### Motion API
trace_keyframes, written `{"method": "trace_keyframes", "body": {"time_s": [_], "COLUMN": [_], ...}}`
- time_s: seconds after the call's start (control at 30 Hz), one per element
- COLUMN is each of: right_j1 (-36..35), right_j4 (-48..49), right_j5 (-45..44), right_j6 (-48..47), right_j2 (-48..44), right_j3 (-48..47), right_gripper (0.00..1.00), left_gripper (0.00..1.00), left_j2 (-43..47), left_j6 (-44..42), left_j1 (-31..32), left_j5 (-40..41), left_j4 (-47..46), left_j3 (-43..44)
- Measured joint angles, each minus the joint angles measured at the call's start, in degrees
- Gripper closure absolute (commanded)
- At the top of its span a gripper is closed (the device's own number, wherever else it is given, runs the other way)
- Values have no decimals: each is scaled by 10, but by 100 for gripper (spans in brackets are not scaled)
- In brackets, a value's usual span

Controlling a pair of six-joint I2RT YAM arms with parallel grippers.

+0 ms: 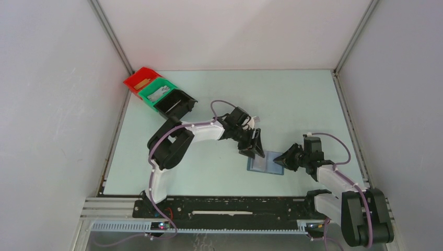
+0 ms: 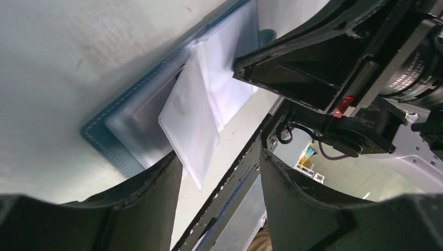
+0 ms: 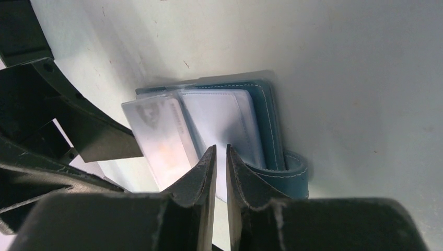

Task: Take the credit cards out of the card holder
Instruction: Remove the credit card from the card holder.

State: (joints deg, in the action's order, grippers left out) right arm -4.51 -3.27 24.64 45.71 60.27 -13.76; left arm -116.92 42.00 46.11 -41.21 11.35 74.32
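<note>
Left hand [image 1: 254,151] spread above one open slate-blue folding card holder [image 1: 264,166] on worktop [image 1: 292,104]; right hand [image 1: 279,159] nearly pressed together at its clear sleeves [image 3: 219,120].

Cloudy sleeves [image 2: 190,120] blur whatever sits inside the card holder [image 2: 102,138].

card holder [image 1: 264,164] on table [image 1: 292,104], bins [image 1: 151,100] at far left corner

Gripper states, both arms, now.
Left gripper: open, holding nothing, over the card holder.
Right gripper: nearly closed at the card holder's clear sleeves; a grip cannot be told.
</note>
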Motion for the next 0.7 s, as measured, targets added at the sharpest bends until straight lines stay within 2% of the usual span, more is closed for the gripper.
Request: {"method": "trace_keyframes", "body": {"time_s": [0.37, 0.7], "right_j1": [0, 5], "right_j4": [1, -24], "right_j5": [1, 0], "right_j6": [0, -2], "right_j2": [-1, -48], "right_j3": [0, 0], "right_gripper": [79, 75], "left_gripper": [39, 38], "left_j2": [0, -9], "left_j6": [0, 1], "left_j1": [17, 30], "left_j5": [-24, -53], "left_j4": [3, 0], "left_j3": [30, 61]}}
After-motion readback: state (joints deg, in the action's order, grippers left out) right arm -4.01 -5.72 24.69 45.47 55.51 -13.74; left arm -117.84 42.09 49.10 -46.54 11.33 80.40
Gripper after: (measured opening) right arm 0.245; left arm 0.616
